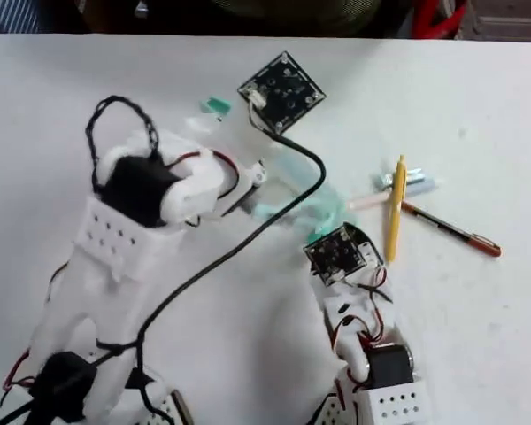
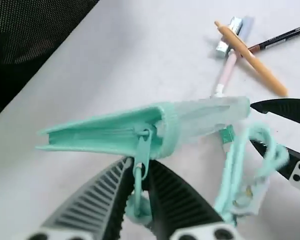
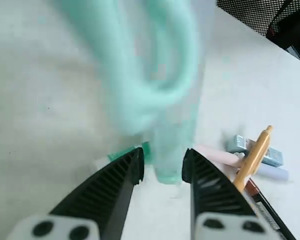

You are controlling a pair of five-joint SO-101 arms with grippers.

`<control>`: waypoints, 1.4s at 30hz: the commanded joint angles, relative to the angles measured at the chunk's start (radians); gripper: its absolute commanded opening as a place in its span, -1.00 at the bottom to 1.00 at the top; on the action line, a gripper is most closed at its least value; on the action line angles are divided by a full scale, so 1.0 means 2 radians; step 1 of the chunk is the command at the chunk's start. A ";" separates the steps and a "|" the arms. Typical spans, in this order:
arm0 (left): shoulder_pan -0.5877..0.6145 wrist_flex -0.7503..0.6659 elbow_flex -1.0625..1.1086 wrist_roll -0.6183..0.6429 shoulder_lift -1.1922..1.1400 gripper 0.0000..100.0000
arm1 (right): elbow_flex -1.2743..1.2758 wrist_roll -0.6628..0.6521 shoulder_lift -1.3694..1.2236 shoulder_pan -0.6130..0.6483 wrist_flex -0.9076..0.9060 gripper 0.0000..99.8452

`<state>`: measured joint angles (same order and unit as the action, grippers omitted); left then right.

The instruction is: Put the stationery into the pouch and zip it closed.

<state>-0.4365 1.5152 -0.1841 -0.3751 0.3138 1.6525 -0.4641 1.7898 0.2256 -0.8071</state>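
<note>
The pouch is translucent with mint trim and a mint cord loop; it is held off the table. My left gripper is shut on its mint zipper pull. In the high view that gripper is at the table's middle with the pouch beside it. My right gripper is open, its fingertips on either side of the pouch's far end. On the table beyond lie a yellow pen, a dark red pen, a pink pen and a small grey-blue eraser.
The left arm's black cable runs across the table's middle. The right arm's base sits at the front edge. Bare white table spreads at the far right. A dark mesh chair stands past the table edge.
</note>
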 commanded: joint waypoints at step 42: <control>-0.114 0.104 -0.002 -0.050 0.026 -0.94 | -0.176 0.114 0.004 0.030 -0.001 -0.24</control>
<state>-0.6559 1.7085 -0.1857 -0.4718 0.3491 1.3165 -0.2601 1.7929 0.3636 -0.8071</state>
